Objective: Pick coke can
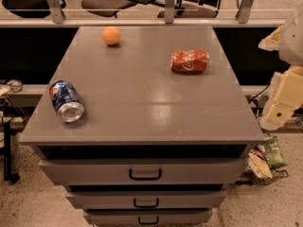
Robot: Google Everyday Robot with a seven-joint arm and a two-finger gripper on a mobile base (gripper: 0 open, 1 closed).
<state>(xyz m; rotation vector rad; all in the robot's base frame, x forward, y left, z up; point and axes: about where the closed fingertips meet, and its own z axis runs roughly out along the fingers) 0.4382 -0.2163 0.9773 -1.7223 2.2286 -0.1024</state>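
The coke can is a red, dented can with white script. It lies on its side on the grey cabinet top, at the back right. My gripper, on the cream-coloured arm, is at the right edge of the view. It is beyond the cabinet's right side, to the right of the coke can and a little nearer the front. It is apart from the can and nothing shows in it.
A blue can with a silver end lies on its side near the front left. An orange ball sits at the back left. Drawers with dark handles face front. Snack bags in a wire basket lie on the floor at right.
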